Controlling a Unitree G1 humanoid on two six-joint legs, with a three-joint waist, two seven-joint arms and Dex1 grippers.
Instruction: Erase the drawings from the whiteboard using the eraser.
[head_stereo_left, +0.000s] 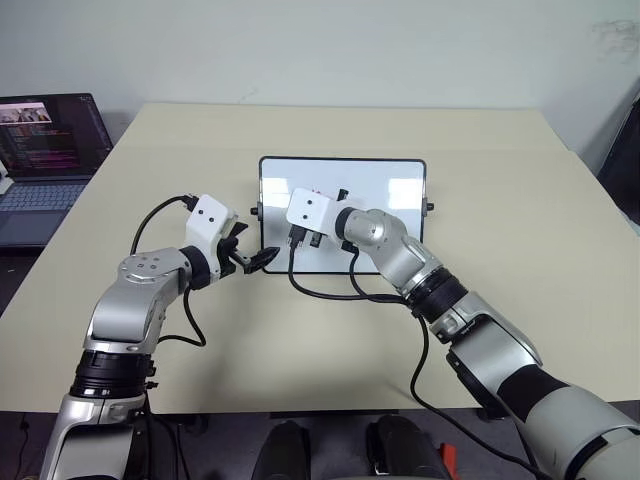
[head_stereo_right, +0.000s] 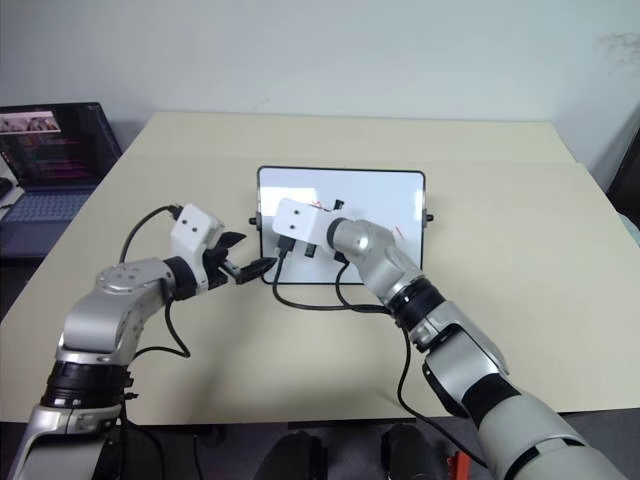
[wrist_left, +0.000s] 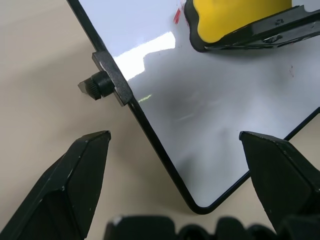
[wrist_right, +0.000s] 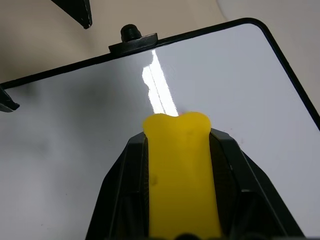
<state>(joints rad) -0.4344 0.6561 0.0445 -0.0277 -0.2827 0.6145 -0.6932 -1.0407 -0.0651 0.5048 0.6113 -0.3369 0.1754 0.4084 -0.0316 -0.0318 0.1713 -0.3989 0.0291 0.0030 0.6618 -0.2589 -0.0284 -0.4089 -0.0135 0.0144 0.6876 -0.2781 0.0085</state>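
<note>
The whiteboard (head_stereo_left: 385, 192) stands in the middle of the beige table. My right gripper (wrist_right: 177, 140) is shut on the yellow eraser (wrist_right: 180, 175) and holds it in front of the board's left part, close to the surface. A small red stroke of the drawings (wrist_left: 177, 16) shows right beside the eraser's end, and a fainter red speck (wrist_left: 291, 71) lies further along the board. My left gripper (head_stereo_left: 258, 260) is open at the board's lower left corner. Its two black fingers stand on either side of the board's edge, just below the black side knob (wrist_left: 95, 86).
An open laptop (head_stereo_left: 45, 150) sits on a lower surface off the table's left edge. Black cables loop from both wrists over the table in front of the board. The table top (head_stereo_left: 500, 300) stretches wide to the right and behind the board.
</note>
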